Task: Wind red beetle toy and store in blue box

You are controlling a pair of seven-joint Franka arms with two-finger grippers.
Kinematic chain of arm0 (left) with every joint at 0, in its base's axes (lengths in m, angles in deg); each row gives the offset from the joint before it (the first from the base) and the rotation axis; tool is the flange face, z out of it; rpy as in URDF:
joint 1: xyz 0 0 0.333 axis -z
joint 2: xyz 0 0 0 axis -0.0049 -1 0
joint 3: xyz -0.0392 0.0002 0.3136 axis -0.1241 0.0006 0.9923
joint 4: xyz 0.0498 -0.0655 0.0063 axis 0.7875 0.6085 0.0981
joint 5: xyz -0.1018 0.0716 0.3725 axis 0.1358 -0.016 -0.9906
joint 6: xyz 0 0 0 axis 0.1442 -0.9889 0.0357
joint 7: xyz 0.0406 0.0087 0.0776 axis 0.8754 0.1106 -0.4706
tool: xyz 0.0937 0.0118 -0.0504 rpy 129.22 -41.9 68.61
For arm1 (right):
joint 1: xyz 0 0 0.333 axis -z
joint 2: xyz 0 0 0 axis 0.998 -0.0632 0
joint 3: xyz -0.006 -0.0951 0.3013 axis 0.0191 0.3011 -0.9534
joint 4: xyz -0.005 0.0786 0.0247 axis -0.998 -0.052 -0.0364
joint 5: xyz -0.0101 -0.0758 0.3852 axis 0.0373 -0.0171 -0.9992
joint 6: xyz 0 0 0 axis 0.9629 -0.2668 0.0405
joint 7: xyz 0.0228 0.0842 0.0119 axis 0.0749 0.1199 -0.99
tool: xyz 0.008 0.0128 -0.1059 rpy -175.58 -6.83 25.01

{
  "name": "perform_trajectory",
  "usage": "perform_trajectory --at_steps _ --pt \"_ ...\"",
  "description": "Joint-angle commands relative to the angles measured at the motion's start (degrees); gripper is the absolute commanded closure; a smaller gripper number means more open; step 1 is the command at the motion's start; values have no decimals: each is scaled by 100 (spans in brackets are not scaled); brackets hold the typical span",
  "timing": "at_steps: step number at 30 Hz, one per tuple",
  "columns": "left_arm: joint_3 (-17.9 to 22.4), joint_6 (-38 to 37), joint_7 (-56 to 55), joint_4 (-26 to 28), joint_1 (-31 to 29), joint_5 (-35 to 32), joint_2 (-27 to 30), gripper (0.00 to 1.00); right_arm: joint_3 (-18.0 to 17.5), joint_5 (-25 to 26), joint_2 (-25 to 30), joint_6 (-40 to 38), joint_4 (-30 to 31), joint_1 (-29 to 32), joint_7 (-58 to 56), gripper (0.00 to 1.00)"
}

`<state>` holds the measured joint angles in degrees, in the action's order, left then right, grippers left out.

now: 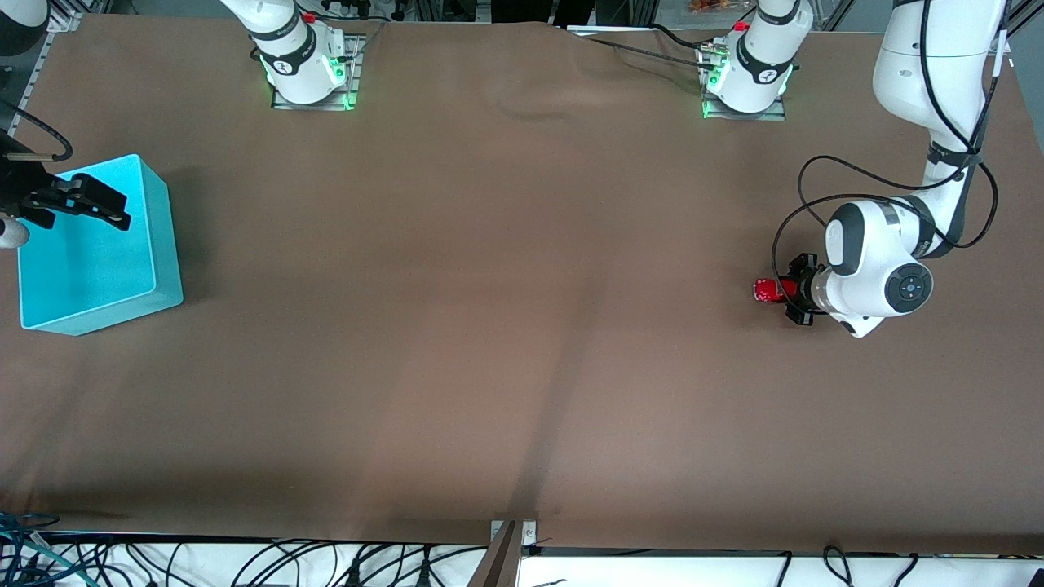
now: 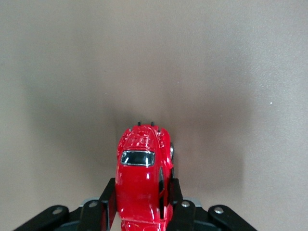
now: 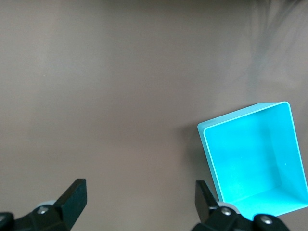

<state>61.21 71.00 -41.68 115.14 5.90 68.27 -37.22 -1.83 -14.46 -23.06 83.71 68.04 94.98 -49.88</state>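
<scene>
The left gripper (image 1: 781, 290) is clamping the red beetle toy (image 1: 767, 291) between its fingers (image 2: 107, 204), low over the brown tabletop (image 1: 506, 326) near the edge at the left arm's end. The toy's rounded nose is sticking out past the fingertips. The right gripper (image 1: 114, 210) is hanging with its fingers (image 3: 73, 198) spread wide and holding nothing, over the blue box (image 1: 163, 244), which is sitting open-topped by the edge at the right arm's end.
</scene>
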Motion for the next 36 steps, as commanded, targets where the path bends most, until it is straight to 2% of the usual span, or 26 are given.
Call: perform_trajectory --at_steps 1,8,11,14,15,30,36 --pt "43 301 -60 -180 -11 -120 -471 100 5 31 -48 -125 -158 -17 -57 0" --pt "34 292 10 -206 -20 -111 -471 98 5 39 -48 -116 -158 -8 -57 0" --pt "43 283 10 -232 -46 -102 -462 70 5 39 -48 -116 -167 -17 -57 0" --pt "34 239 1 -302 -64 -102 -436 9 5 39 -48 -116 -167 -8 -57 0" --pt "34 204 -25 -311 -55 -102 -436 0 5 39 -48 -116 -167 -8 -57 0" --pt "34 72 -148 -461 -38 -102 -375 0 5 48 -48 -116 -167 -8 -57 0" --pt "26 -349 -148 -707 -20 -102 -340 0 5 48 -48 -116 -167 -17 -48 0"
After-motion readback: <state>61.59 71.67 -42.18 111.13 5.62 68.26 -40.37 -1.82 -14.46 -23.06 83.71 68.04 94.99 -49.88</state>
